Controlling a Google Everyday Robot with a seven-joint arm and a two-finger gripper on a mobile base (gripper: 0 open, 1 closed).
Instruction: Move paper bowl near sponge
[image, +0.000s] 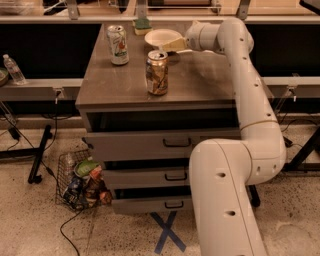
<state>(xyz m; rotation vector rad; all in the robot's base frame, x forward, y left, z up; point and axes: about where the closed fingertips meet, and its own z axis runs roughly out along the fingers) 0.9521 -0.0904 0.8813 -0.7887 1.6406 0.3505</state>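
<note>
Gripper (176, 45) closing on the paper bowl's rim away from the sponge (142, 24), where so thin a hold could slip and drop it

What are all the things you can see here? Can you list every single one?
paper bowl: one, off-white, back of the drawer unit's top, right of the sponge
sponge: one, green on yellow, back edge of the top
cans: two; white-and-green can back left, brown can middle of the top
drawer unit: one, grey-brown, three handled drawers
water bottle: one, clear, ledge at far left
wire basket: one, holding colourful items, floor by the drawers' left corner
tape cross: one, blue, floor in front
robot arm: one, white, reaching in from lower right
gripper: one, pale yellow, at the bowl's right rim
</note>
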